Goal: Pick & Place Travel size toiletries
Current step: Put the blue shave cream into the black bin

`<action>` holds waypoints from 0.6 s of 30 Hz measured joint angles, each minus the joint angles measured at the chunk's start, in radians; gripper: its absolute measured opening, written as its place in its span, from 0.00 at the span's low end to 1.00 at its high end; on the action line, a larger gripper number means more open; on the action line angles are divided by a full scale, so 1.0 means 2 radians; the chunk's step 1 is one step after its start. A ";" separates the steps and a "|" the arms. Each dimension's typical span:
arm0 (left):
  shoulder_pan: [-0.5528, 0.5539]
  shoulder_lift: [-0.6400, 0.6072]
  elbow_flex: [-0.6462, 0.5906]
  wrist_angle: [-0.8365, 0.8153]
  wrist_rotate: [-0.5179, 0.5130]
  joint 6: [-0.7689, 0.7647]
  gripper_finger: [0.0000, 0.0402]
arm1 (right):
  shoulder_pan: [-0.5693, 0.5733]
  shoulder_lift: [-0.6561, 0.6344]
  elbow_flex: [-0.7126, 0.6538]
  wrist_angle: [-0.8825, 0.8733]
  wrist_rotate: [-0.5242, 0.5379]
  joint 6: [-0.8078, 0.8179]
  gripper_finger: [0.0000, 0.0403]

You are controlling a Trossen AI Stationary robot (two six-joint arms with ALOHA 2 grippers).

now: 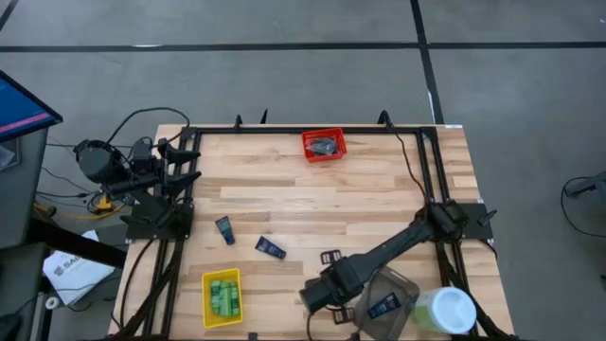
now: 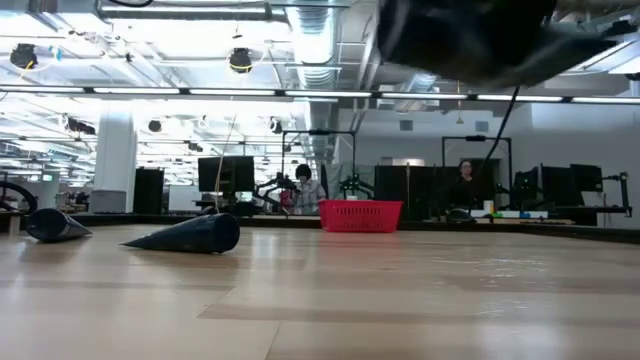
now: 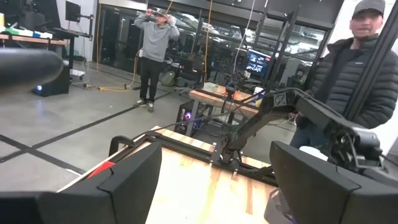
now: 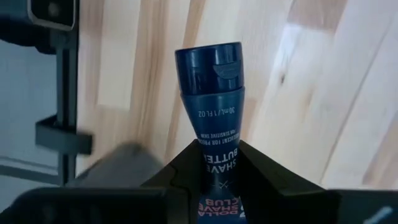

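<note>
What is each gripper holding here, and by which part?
Right gripper clamps a dark blue tube by its flat tail end, cap outward. Left gripper holds nothing.

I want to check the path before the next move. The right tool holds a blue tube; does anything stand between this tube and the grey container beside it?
Nothing visible does. The right tool grips the dark blue tube above bare wood, and the grey container, already holding one tube, is open right beside it.

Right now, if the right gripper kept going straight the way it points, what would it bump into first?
Probably the bare wooden table. The right gripper is shut on a small dark blue tube, whose cap leads; only planks show beyond it, though depth is unclear.
</note>
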 joint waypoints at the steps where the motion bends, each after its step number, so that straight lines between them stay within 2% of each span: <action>1: 0.000 0.000 0.000 0.000 0.000 0.000 0.74 | 0.004 -0.005 0.000 -0.009 0.000 0.007 0.20; 11: 0.000 0.000 0.000 0.000 0.000 0.000 0.74 | 0.071 -0.048 0.000 -0.102 0.002 0.097 0.20; 18: 0.000 0.000 0.000 0.000 0.000 0.000 0.74 | 0.135 -0.053 0.000 -0.131 0.002 0.169 0.20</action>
